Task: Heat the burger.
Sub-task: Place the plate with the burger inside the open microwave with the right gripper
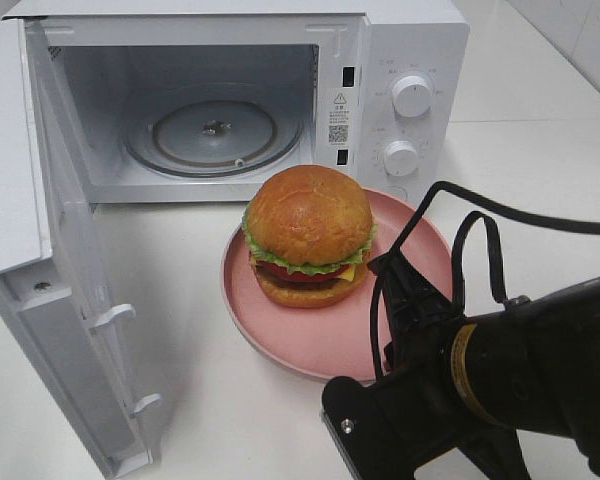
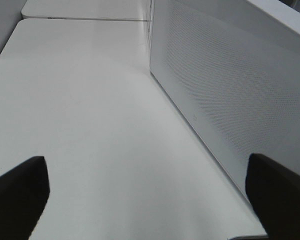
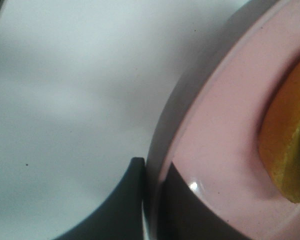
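Right, the burger (image 1: 308, 235) is sitting on the pink plate (image 1: 280, 335), toward its 10 o'clock side. The plate is held up over the white table (image 1: 170, 270) just in front of the open microwave (image 1: 410, 50), whose glass turntable (image 1: 215, 135) is lying at the plate's 11 o'clock. The right gripper (image 3: 150, 200) is pinching the plate's rim at around 4 o'clock, one finger outside the edge and one over the pink inside, while the left gripper (image 2: 147, 195) is hanging spread wide over bare table beside a white dotted panel (image 2: 230, 90) of the microwave, gripping nothing.
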Robot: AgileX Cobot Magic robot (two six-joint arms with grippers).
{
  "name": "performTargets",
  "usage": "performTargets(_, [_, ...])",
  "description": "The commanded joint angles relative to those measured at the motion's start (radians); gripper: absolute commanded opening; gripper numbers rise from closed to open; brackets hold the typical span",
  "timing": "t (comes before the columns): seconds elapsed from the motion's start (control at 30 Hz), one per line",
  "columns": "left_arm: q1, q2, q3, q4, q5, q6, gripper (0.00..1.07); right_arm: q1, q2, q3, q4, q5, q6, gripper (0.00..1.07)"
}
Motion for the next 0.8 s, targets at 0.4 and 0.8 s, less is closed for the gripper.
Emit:
performTargets(0.4, [0.001, -0.015, 0.003, -0.001, -0.013, 0.001, 1.0, -0.182, -0.013, -0.117, 0.345, -0.05, -0.595, 0.0])
performTargets(0.8, [0.001, -0.015, 0.003, -0.001, -0.013, 0.001, 1.0, -0.308, -0.013, -0.185, 0.741, -0.134, -1.106, 0.0])
